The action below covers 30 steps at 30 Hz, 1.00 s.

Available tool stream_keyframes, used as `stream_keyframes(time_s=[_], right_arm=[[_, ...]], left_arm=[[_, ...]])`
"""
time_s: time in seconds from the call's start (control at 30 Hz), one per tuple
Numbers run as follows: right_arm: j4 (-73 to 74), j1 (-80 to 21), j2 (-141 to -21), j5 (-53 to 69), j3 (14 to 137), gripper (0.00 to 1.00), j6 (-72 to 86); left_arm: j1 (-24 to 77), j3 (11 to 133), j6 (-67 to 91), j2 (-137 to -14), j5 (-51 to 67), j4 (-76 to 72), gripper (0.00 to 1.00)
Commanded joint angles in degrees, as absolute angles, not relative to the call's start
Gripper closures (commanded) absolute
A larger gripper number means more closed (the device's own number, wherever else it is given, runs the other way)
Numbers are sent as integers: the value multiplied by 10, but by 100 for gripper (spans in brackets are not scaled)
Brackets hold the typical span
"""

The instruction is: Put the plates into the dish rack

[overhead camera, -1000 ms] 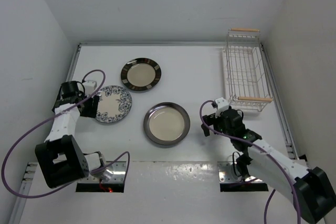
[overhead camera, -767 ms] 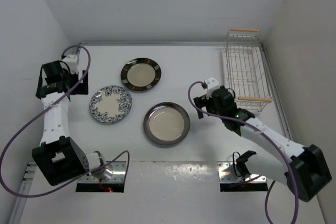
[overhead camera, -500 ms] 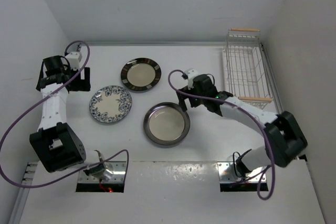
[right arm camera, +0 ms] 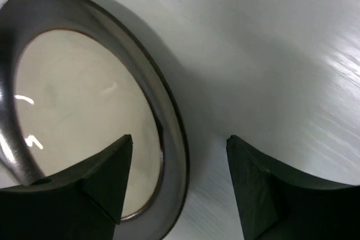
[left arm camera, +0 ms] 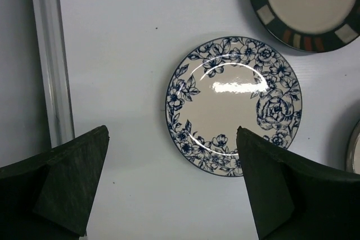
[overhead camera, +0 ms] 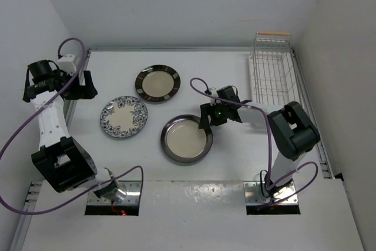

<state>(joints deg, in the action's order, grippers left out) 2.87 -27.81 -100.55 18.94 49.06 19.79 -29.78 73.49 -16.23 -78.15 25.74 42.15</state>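
Three plates lie flat on the white table: the dark-rimmed plate (overhead camera: 157, 83), the blue floral plate (overhead camera: 123, 117) and the grey-rimmed plate (overhead camera: 186, 138). The white wire dish rack (overhead camera: 272, 77) stands at the far right and holds no plate. My right gripper (overhead camera: 207, 123) is open and low at the grey-rimmed plate's right edge. In the right wrist view the gripper (right arm camera: 179, 139) straddles that plate's rim (right arm camera: 171, 139), one finger over the cream centre, the other over the table. My left gripper (left arm camera: 171, 130) is open and empty, high above the floral plate (left arm camera: 233, 105).
A raised rail (left arm camera: 50, 54) runs along the table's left edge, under my left arm (overhead camera: 50, 107). White walls close in the left, back and right. The rack's far wooden handle (overhead camera: 274, 33) shows; my right arm (overhead camera: 258, 111) crosses in front of its near end.
My right arm has swung left from beside the rack to the grey-rimmed plate's right rim. My left arm has pulled away from the floral plate, up and to the far left.
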Motion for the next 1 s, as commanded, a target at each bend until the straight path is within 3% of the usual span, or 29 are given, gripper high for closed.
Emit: stream_keyframes(time_s=[0.0, 0.17, 0.23, 0.33, 0.37, 0.4, 0.43, 0.57, 0.67, 0.73, 0.97], right_arm=[[6, -272, -1022, 292, 454, 34, 206], [-20, -275, -1020, 342, 407, 47, 196], [-37, -275, -1021, 351, 386, 48, 196], [-53, -272, -1034, 352, 369, 60, 194], [-52, -272, -1042, 357, 371, 66, 193], [-42, -272, -1051, 358, 384, 89, 191], [-35, -272, -1054, 355, 394, 100, 191], [-5, -266, -1021, 329, 428, 100, 191], [-9, -256, -961, 317, 445, 100, 199], [-6, -253, -908, 309, 472, 100, 203], [36, -188, -803, 253, 605, 100, 181]], left_arm=[[-324, 781, -157, -815, 340, 438, 0], [-311, 853, -176, -795, 221, 443, 0], [-311, 860, -171, -768, 205, 415, 0], [-311, 853, -136, -764, 199, 385, 0], [-311, 830, -163, -772, 242, 379, 0], [-311, 822, -180, -793, 259, 384, 0], [-311, 822, -180, -803, 275, 395, 0], [-331, 822, -191, -833, 382, 426, 3], [-296, 838, -185, -832, 257, 426, 6], [-260, 838, -194, -812, 147, 412, 0], [-277, 846, -168, -778, 165, 381, 0]])
